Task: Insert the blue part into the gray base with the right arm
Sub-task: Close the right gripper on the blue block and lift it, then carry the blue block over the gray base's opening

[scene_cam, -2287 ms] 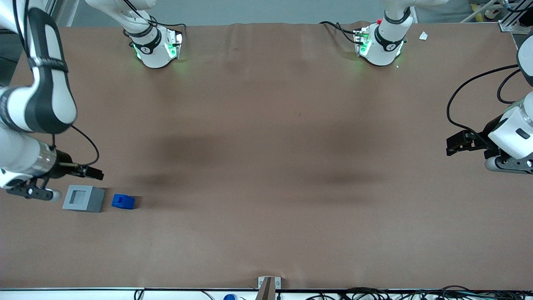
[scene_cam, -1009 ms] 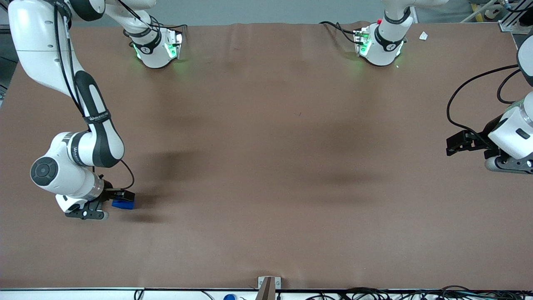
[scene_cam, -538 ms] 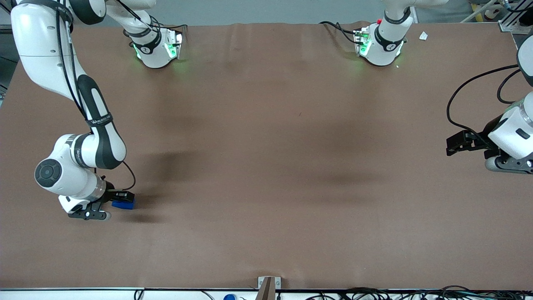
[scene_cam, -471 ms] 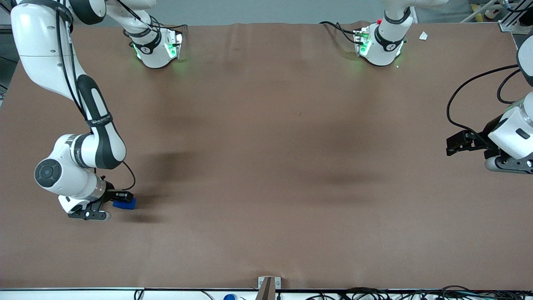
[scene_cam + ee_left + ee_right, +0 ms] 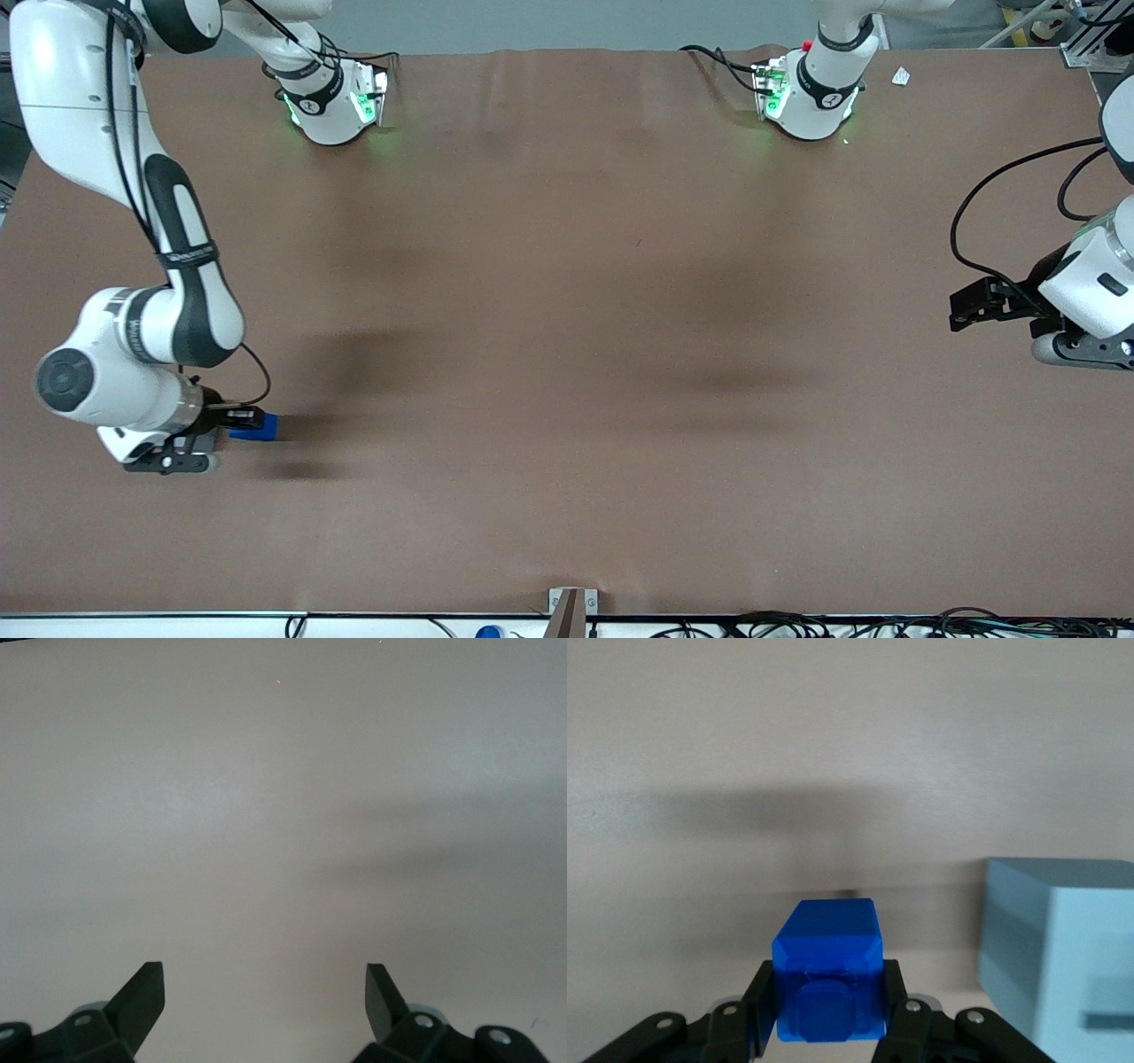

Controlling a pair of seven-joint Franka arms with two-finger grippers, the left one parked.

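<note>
blue part (image 5: pixel 255 426) clamped in claw (image 5: pixel 829 1020); gray base (image 5: pixel 1061 948) beside; arm band lettering unreadable.

Counts: 1 blue part (image 5: pixel 257 427), low in the front frame at the working arm's end of the table. 1 gripper (image 5: pixel 830 1014), clamped on it. 1 gray base (image 5: pixel 1060 948) just beside the part. 2 green-lit arm mounts: first mount (image 5: pixel 332 105), second mount (image 5: pixel 811 99). 1 brown table (image 5: pixel 567 354).
</note>
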